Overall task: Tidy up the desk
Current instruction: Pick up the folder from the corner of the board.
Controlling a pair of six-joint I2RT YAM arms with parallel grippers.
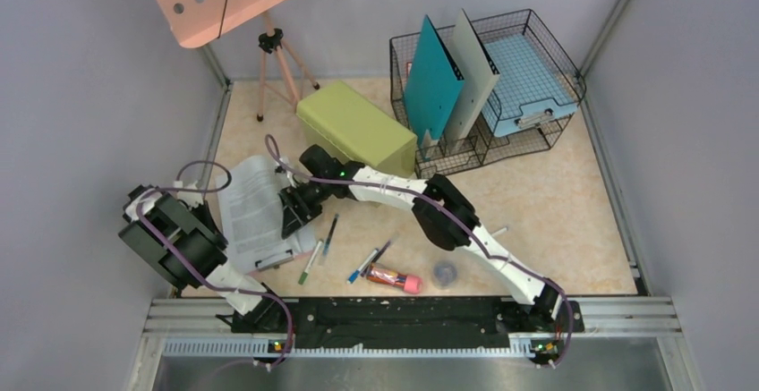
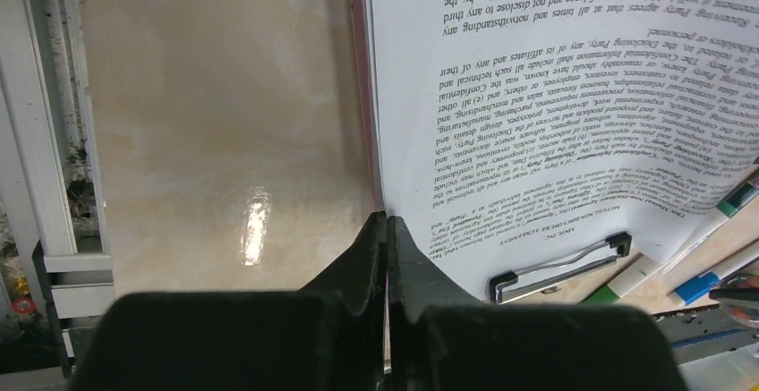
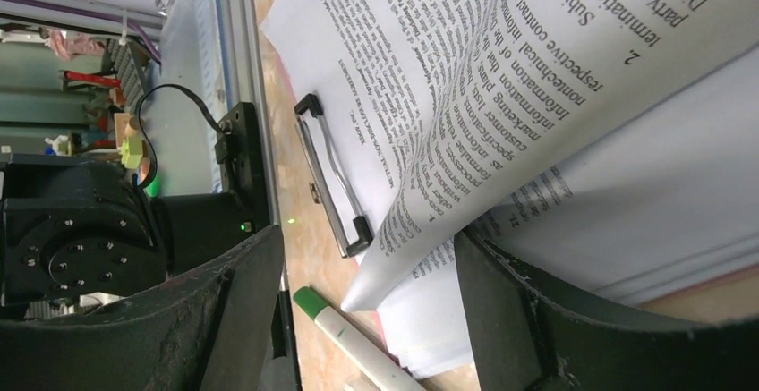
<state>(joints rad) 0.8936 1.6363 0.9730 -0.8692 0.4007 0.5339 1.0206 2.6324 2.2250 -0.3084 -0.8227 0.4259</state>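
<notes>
left gripper (image 2: 387,230): shut empty at clipboard (image 2: 559,261) edge | right gripper (image 3: 367,252): spread wide round floppy page (image 3: 501,96) | grab the stiff clipboard, not the page

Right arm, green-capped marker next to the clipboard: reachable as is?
Probably yes. The open right hand sits just beside the green-capped marker, which lies bare on the desk; a curled page between its fingers might get caught.

Bright, even overhead light; soft shadows on table (image 1: 555,221). White glare streak at 7 o'clock, left wrist view. Left claw (image 2: 387,230) dark, blurred at 6 o'clock. Page (image 3: 537,96) print soft toward 1 o'clock, right wrist view.
</notes>
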